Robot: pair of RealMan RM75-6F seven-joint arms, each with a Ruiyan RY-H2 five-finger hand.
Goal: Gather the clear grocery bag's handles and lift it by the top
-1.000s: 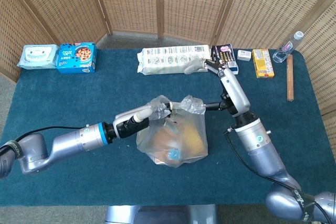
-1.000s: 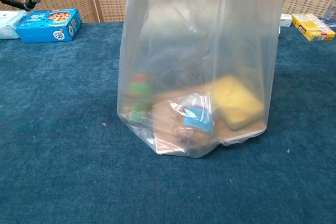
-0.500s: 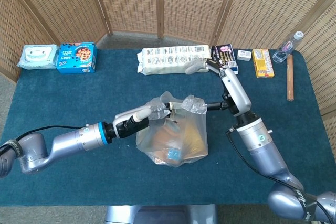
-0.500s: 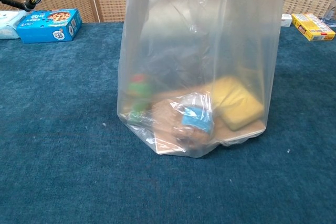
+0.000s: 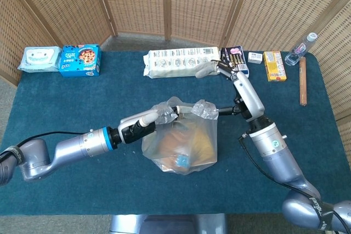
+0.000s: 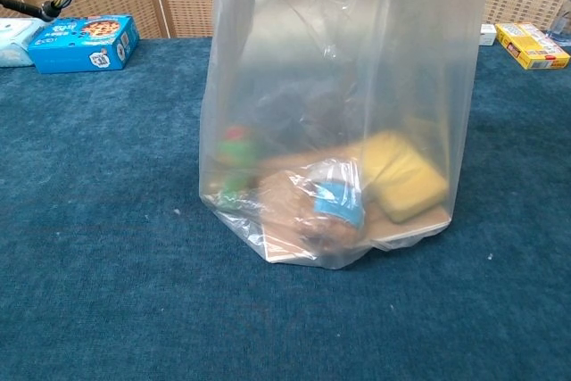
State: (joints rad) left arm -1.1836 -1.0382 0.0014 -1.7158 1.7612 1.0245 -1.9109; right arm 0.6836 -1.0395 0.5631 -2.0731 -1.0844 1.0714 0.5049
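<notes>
The clear grocery bag [image 5: 181, 146] stands on the blue table [image 5: 66, 113] near its middle, its base resting on the cloth. Through the plastic [image 6: 339, 86] I see a yellow block [image 6: 401, 174], a brown item with a blue label [image 6: 317, 207] and a green and red item [image 6: 236, 153]. My left hand [image 5: 164, 115] grips the crumpled left handle at the bag's top. My right hand [image 5: 204, 111] reaches in from the right and holds the right handle, only a fingertip hidden by bunched plastic. Neither hand shows in the chest view.
Along the table's back edge lie a wipes pack [image 5: 39, 58], a blue box [image 5: 80, 60], a long white pack [image 5: 175, 63], a dark box [image 5: 235, 58], a yellow box [image 5: 274, 65], a bottle [image 5: 301, 49] and a wooden stick [image 5: 302, 80]. Wicker screens stand behind.
The right arm has shifted slightly to the right and the bag's top is drawn a little wider between the hands. The bag's base has stayed on the table.
</notes>
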